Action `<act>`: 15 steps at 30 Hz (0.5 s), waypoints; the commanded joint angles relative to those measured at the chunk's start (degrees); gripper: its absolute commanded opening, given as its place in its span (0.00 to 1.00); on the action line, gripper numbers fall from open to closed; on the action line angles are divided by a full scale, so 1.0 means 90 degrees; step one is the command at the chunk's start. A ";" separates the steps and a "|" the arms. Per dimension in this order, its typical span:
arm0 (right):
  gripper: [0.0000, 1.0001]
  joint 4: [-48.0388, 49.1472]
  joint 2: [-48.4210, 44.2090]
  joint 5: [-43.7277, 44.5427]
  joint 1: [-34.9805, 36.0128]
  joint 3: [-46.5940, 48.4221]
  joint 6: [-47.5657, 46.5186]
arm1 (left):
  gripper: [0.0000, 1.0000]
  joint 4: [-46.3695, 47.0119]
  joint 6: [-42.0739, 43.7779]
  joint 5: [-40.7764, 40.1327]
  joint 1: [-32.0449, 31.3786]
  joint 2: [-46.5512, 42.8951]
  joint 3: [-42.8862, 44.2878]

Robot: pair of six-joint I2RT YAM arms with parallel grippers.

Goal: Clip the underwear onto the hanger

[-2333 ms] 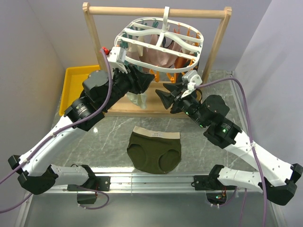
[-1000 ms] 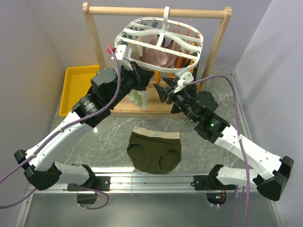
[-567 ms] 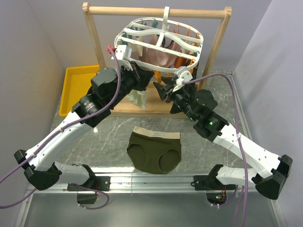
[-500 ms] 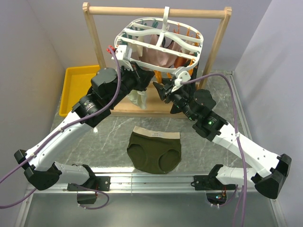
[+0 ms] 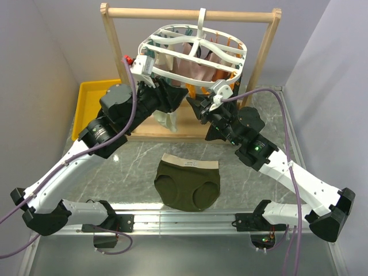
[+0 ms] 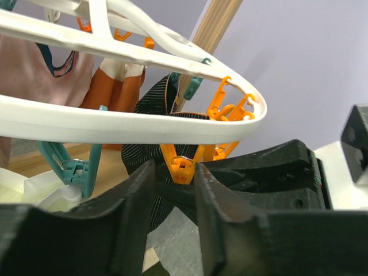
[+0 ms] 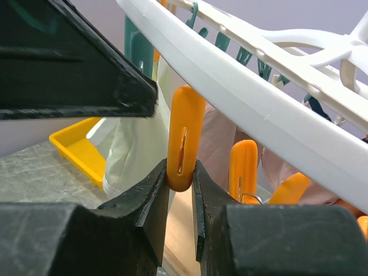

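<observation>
Underwear [image 5: 188,185], olive, beige-trimmed, lies flat; right hand [image 7: 179,172] pinches orange clip [image 7: 185,123]; left hand [image 6: 175,179], cannot tell.

The hanger [image 5: 198,39] is glossy white plastic, the orange clip [image 7: 184,138] smooth plastic. The underwear [image 5: 188,185] is matt cloth, the rail frame [image 5: 190,12] bare wood, the desk [image 5: 138,167] polished and marbled, the fingers [image 7: 144,213] matt black.

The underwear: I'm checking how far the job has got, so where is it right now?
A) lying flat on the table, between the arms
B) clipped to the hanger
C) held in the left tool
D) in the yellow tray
A: the underwear lies flat on the table, untouched, while the left tool and the right tool are up at the hanger.
</observation>
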 commanded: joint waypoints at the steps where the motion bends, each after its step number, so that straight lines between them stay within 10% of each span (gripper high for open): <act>1: 0.11 0.0192 -0.0092 -0.0169 -0.0044 0.0343 -0.0084 | 0.42 0.0173 0.0090 0.0311 0.0024 -0.0315 0.0001; 15: 0.00 -0.0277 -0.0092 -0.0608 -0.0054 0.0577 0.0492 | 0.69 0.0360 -0.0309 0.1153 0.0064 -0.0248 -0.0010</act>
